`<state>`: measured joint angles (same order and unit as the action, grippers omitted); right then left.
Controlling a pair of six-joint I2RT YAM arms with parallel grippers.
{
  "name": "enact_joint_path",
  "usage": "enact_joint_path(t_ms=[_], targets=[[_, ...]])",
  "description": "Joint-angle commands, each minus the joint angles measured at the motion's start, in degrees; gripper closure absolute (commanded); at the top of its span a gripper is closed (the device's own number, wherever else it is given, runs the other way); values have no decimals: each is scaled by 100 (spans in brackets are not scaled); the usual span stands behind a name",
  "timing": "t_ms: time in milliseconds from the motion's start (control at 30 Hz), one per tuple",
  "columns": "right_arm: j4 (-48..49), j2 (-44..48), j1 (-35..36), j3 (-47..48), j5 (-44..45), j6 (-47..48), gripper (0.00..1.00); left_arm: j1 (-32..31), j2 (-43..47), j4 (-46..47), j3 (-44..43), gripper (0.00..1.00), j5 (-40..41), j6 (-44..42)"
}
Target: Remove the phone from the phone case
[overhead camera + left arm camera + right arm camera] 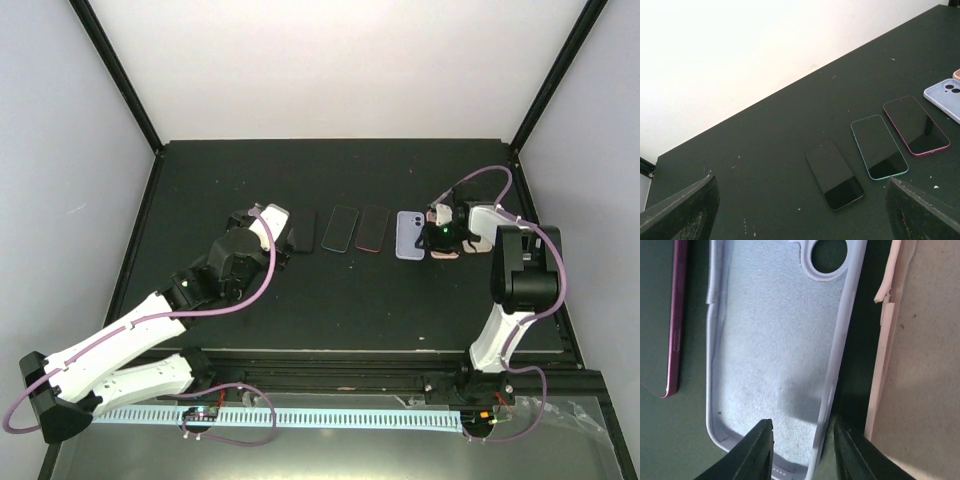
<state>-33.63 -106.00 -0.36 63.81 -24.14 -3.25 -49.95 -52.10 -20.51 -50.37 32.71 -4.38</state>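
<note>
The right gripper (802,426) sits low over the near end of the lilac case (775,340). Its jaws are part open and stand either side of the case's right-hand wall, with a gap showing on the inner side, so nothing is clamped. The case lies open side up and empty. Its long axis runs straight away from the gripper, with the camera hole at the far end. Just left of it lies a phone with a magenta rim (660,315), and just right, a pink case (925,365). Whether that is the task's phone I cannot tell. The left gripper (800,182) hangs wide open and empty, with a black phone (835,175) just ahead of it, so the right arm is by far the nearer to the case. The table (765,150) is matt black and flecked with specks, with white walls (330,70) around it.
</note>
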Motion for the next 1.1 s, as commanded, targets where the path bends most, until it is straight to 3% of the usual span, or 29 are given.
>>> enact_joint_path(t_ms=[0, 367, 733, 833, 1000, 1067], targets=[[42, 492, -45, -118, 85, 103, 64, 16, 50, 115, -49, 8, -102, -89], [-250, 1432, -184, -378, -226, 428, 63, 18, 34, 105, -39, 8, -164, -113], [180, 4069, -275, -905, -178, 963, 63, 16, -73, 154, 22, 7, 203, -124], [540, 4947, -281, -1139, -34, 861, 53, 27, -86, 151, 20, 6, 433, -60], [889, 5849, -287, -1328, 43, 496, 15, 189, -19, 162, 15, 4, 554, 93], [1114, 6065, -285, -1426, 63, 324, 4, 362, 6, 152, 3, 4, 441, 206]])
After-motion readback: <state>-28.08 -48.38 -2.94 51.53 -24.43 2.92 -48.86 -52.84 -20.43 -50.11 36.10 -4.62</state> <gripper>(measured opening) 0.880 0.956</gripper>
